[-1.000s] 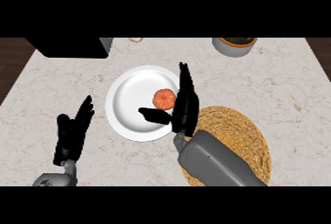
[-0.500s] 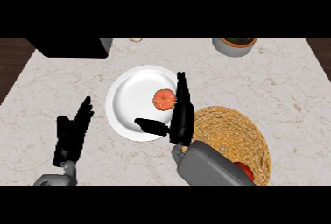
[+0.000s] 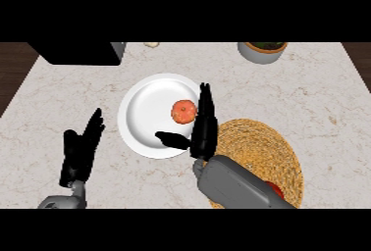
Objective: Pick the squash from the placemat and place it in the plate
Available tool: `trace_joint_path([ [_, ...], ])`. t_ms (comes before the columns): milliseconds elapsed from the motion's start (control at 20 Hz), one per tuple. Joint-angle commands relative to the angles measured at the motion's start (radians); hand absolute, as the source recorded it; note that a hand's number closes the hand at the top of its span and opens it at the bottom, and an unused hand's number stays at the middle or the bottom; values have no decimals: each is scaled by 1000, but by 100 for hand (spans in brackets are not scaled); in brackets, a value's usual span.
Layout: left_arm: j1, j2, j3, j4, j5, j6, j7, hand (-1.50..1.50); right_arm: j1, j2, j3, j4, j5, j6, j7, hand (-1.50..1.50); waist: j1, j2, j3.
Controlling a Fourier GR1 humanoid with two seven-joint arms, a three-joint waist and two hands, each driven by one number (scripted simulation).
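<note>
Squash (image 3: 184, 111) is lying on the white plate (image 3: 145, 110), looking roundish with no clear long axis; right hand (image 3: 202, 128) is hovering beside it, fingers straight and empty; left hand (image 3: 81, 149) is resting open.

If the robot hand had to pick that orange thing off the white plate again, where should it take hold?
Probably across the middle of the small round orange squash, coming from above. It sits alone on the flat white plate, sides free, and the open right robot hand stands just beside it.
</note>
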Motion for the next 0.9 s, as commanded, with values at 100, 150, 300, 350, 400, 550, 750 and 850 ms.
trace_joint_path([
  [100, 0, 32, 31, -41, 21, -39, 39, 0, -13, 6, 85, 41, -31, -126, 64, -150, 2, -1, 0],
  [150, -36, 0, 20, 6, -3, -6, 32, 0, 52, 6, -36, 38, 1, -34, -38, -150, -14, -2, 0],
  [300, 74, -22, -28, -102, -31, 8, 25, 0, 115, -4, -63, 52, 8, -22, -91, -150, -13, -4, 0],
  [350, 4, -5, 36, 52, 16, -33, -49, 0, 47, 6, -13, 83, 41, -66, 24, -150, -16, -3, -1],
  [400, 22, -16, 17, 11, 9, -31, -22, 0, 57, 6, -3, 65, 2, -80, 2, -150, -9, -2, 0],
  [550, 36, 3, 23, -12, -22, -13, 4, 0, 95, 6, -13, 42, 110, -75, 77, -150, -22, -6, -1],
  [750, 19, -8, 41, -25, 4, -25, 22, 0, 168, -1, -17, 2, 171, -71, 89, -150, -24, -6, -1],
  [850, -6, -15, 33, -2, -7, -23, 31, 0, 198, -18, -106, 6, 133, -32, -19, -150, -20, -3, 0],
])
